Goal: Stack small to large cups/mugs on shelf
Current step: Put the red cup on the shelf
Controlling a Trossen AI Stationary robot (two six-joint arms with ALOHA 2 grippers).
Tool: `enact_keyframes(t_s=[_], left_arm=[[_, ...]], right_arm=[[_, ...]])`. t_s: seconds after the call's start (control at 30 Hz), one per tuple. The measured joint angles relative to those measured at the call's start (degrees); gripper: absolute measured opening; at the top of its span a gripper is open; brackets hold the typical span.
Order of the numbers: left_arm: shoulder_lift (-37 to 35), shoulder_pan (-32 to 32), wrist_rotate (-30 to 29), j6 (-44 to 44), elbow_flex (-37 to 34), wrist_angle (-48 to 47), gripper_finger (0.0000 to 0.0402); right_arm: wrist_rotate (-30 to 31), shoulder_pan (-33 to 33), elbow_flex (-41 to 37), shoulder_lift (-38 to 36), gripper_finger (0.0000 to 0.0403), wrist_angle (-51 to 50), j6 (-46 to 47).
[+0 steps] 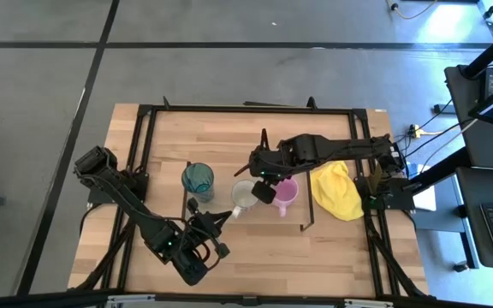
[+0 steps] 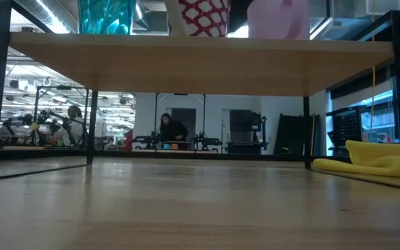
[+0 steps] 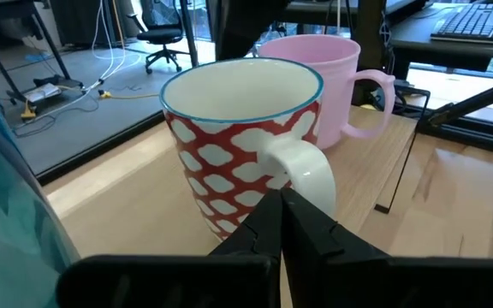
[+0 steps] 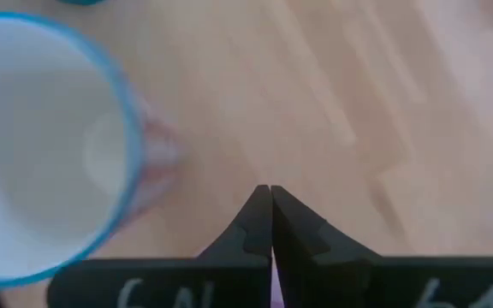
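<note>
Pink mug [image 1: 286, 195], white mug [image 1: 244, 196] and teal tumbler [image 1: 198, 179] line your shelf [image 2: 200, 64] — both grippers, left [image 1: 205, 219] and right [image 1: 261, 181], pinched empty — nothing nested yet.

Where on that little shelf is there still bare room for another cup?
The shelf is bare in front of the teal tumbler. The middle is crowded: white mug and pink mug side by side, right gripper over them. The yellow cloth borders its right end.
</note>
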Motion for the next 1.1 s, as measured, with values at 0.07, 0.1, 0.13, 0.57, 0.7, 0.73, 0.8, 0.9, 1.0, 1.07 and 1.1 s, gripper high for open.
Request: enact_keyframes(t_s=[0.07, 0.1, 0.13, 0.57, 0.7, 0.73, 0.8, 0.9, 1.0, 1.07, 1.1], left_arm=[[0.0, 0.0, 0.0, 0.0, 0.0, 0.0, 0.0000], [0.0, 0.0, 0.0, 0.0, 0.0, 0.0, 0.0000], [0.0, 0.0, 0.0, 0.0, 0.0, 0.0, 0.0000], [0.0, 0.0, 0.4, 0.0, 0.0, 0.0, 0.0000], [0.0, 0.0, 0.5, -0.4, 0.0, 0.0, 0.0000], [0.0, 0.0, 0.5, -0.4, 0.0, 0.0, 0.0000], [0.0, 0.0, 0.5, -0.4, 0.0, 0.3, 0.0000], [0.0, 0.0, 0.5, -0.4, 0.0, 0.4, 0.0000], [0.0, 0.0, 0.5, -0.4, 0.0, 0.7, 0.0000], [0.0, 0.0, 0.5, -0.4, 0.0, 1.5, 0.0000], [0.0, 0.0, 0.5, -0.4, 0.0, 1.8, 0.0000]], right_arm=[[-1.6, 0.4, 0.0, 0.0, 0.0003, 0.8, 0.0], [-2.0, 0.6, 0.0, 0.0, 0.0003, 1.1, 0.0], [-2.1, 0.7, 0.0, 0.0, 0.0003, 1.3, 0.0], [-5.9, 1.3, 0.0, 0.0, 0.0003, 1.6, 0.1], [-6.6, 1.4, 0.0, 0.0, 0.0003, 2.7, 0.1], [-6.6, 1.4, 0.0, 0.0, 0.0003, 3.0, 0.1], [-6.6, 1.3, 0.0, 0.0, 0.0003, 3.6, 0.1], [-6.6, 1.3, 0.0, 0.0, 0.0003, 4.8, 0.0], [-6.5, 1.2, 0.0, 0.0, 0.0003, 6.2, -0.1], [-6.5, 1.1, 0.0, 0.0, 0.0003, 6.7, -0.5], [-6.6, 1.1, 0.0, 0.0, 0.0003, 6.9, -0.6]])
